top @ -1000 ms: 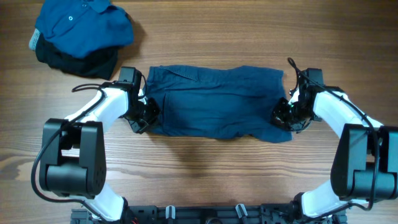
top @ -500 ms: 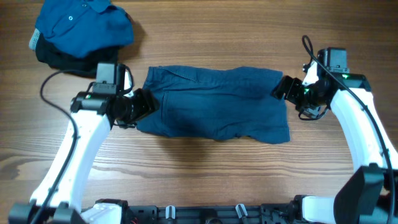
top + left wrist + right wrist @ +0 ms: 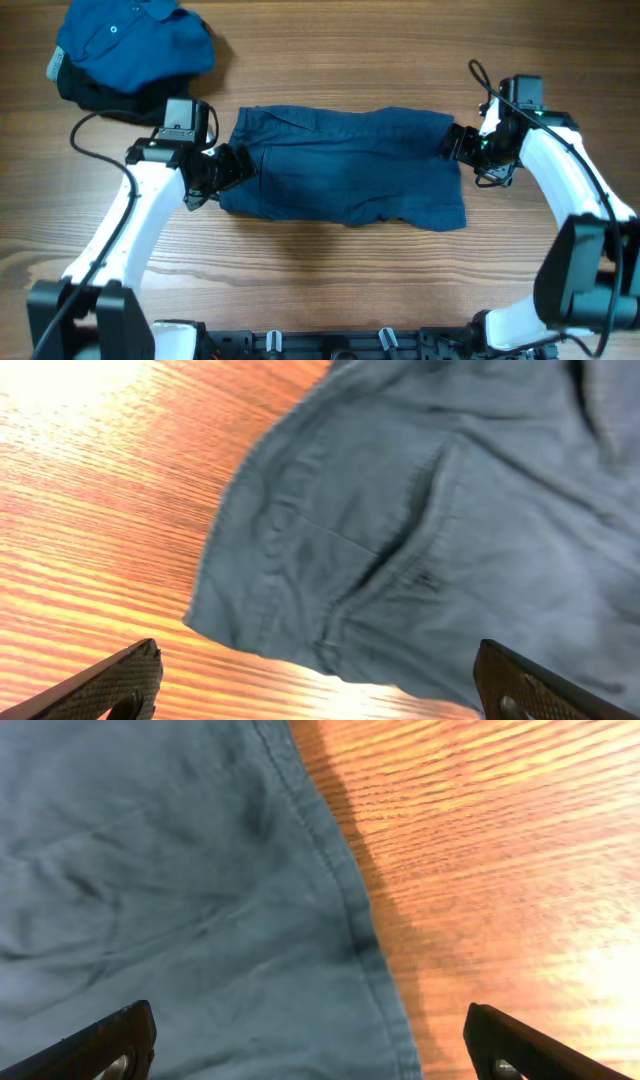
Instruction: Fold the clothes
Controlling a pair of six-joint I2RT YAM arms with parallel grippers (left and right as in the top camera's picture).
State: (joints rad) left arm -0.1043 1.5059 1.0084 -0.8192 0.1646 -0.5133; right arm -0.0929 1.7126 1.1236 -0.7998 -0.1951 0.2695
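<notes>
A dark blue pair of shorts [image 3: 345,165] lies folded lengthwise in the middle of the wooden table [image 3: 330,270]. My left gripper [image 3: 232,166] hovers at its left end, jaws wide open and empty. In the left wrist view the shorts' pocket seam [image 3: 400,560] and left edge lie below the open left gripper [image 3: 320,685]. My right gripper [image 3: 452,142] hovers at the shorts' upper right corner, also open and empty. The right wrist view looks down on the hemmed edge of the shorts [image 3: 345,900], with the open right gripper [image 3: 315,1040] spread over it.
A stack of folded clothes sits at the far left corner, a blue polo shirt [image 3: 135,40] on top of a black garment [image 3: 120,100]. The arms' cables loop beside each wrist.
Both grippers have let go of the shorts' ends and opened wide. Both arms have lifted and drawn outward and towards the back, leaving the shorts flat.
</notes>
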